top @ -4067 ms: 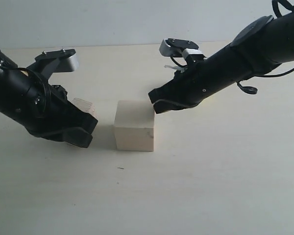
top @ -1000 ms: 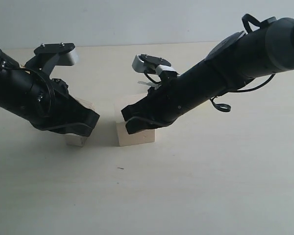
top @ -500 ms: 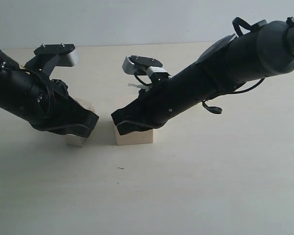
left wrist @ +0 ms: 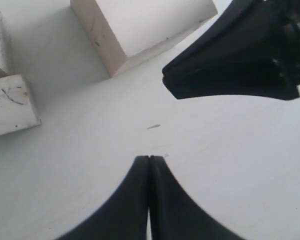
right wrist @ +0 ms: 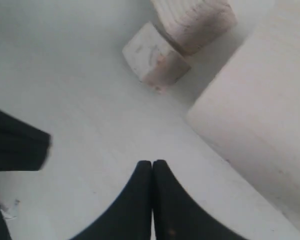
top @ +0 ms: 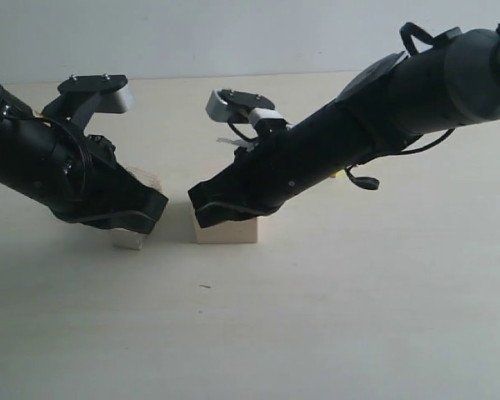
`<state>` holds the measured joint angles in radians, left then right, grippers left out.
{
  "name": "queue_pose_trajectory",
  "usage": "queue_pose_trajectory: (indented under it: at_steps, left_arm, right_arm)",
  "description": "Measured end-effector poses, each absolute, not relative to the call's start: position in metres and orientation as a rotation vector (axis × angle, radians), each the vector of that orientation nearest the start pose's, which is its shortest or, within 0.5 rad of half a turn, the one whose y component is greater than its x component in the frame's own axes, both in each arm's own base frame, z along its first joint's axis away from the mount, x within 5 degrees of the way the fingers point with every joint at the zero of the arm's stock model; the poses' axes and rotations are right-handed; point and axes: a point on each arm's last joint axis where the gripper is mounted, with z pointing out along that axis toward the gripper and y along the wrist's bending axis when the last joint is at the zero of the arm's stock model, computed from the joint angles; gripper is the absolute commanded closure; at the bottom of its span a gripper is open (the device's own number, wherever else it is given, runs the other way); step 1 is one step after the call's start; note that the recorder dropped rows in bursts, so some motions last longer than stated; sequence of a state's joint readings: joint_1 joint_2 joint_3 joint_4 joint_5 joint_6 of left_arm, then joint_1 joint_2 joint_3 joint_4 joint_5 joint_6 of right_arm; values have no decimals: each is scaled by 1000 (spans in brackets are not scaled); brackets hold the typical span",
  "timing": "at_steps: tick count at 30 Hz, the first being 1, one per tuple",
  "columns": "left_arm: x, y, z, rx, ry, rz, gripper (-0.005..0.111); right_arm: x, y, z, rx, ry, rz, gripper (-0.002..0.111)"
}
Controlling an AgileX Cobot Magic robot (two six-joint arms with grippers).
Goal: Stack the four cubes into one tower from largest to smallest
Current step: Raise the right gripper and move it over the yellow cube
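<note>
A pale table is seen from the exterior view, with two black robot arms reaching in from either side towards the middle.

The left gripper is held low on the left, its two fingers pressed together with no gap, and nothing is gripped between them. The small chipped cube is seen on the table directly under it, partly covered by it. The striped-grain cube is glimpsed just behind the gripper, mostly hidden. In the wrist views these two cubes are shown just beside each other on the table; whether they touch cannot be told.

The right gripper is stretched across the middle, its fingers likewise closed flat against each other and empty. It is laid across the upper part of the large pale cube, so that only the cube's front face is seen below it. Whether the gripper touches the cube cannot be told. In the right wrist view the closed fingertips are seen above bare table, with the large cube close at one side.

The large cube is set on the table near the middle, under the right gripper's tip, and a strip of bare table is seen between it and the two smaller cubes. All three wooden cubes are set directly on the table.
</note>
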<state>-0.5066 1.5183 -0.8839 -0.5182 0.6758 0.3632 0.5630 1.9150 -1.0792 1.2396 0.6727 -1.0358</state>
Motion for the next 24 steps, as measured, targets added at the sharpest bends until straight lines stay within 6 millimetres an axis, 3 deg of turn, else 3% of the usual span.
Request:
queue_pose_trajectory:
  at_steps: [3,9,14,18,24]
  left_arm:
    - [235,-163,216,710,2681,-585,107]
    - [234,-162,216,715,2684,-584,107]
    - [232,-162,215,737,2705,-584,107]
    - [232,-162,215,714,2717,-585,107]
    - [229,-159,225,707,2688,-575,107]
  right_arm:
    - [278,235,209,-871,2350,1005,108]
    - [300,188,255,-755,2190,636,108]
    - [325,141,261,-675,2154,397,108]
    - [346,116,258,-596,2196,342,108]
    - [379,114,260,-642,2250,330,108]
